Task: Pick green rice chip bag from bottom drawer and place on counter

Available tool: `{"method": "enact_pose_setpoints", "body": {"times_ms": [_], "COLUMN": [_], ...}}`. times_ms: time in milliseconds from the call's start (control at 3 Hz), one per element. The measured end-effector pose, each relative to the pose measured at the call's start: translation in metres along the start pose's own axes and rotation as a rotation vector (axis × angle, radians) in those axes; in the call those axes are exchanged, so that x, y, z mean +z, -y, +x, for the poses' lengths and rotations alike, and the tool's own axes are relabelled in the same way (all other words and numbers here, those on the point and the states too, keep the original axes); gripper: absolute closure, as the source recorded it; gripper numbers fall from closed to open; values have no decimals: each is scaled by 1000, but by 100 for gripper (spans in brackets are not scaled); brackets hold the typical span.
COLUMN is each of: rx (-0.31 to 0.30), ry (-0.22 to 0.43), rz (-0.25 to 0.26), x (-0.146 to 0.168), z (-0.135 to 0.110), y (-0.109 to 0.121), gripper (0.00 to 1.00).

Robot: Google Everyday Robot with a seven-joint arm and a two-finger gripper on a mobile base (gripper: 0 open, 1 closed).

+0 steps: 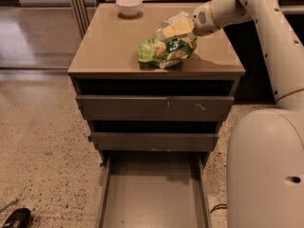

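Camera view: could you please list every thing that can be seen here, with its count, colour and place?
green rice chip bag: one, light green, lying on the counter, right of the middle.
counter: one, tan, top of the cabinet.
bowl: one, white, back left of the counter.
upper drawers: two, grey-brown, below the counter.
bottom drawer: one, grey, pulled out at the cabinet's foot.
floor: one, speckled beige, around the cabinet.
dark object: one, black, on the floor at lower left; unclear what it is.
gripper: one, pale yellow, at the bag's upper right edge.
arm: one, white, reaching in from upper right.
robot base: one, white, lower right.
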State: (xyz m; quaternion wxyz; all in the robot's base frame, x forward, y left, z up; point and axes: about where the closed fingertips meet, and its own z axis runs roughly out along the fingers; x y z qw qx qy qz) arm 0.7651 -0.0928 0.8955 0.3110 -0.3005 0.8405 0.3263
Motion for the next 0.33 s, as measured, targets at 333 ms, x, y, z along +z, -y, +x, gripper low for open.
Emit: {"method": "enact_pose_setpoints", "body": {"times_ms": [333], "rx": [0], "ry": [0], "rz": [0], "x": [0], "z": [0], "y": [0], "gripper": [0]}}
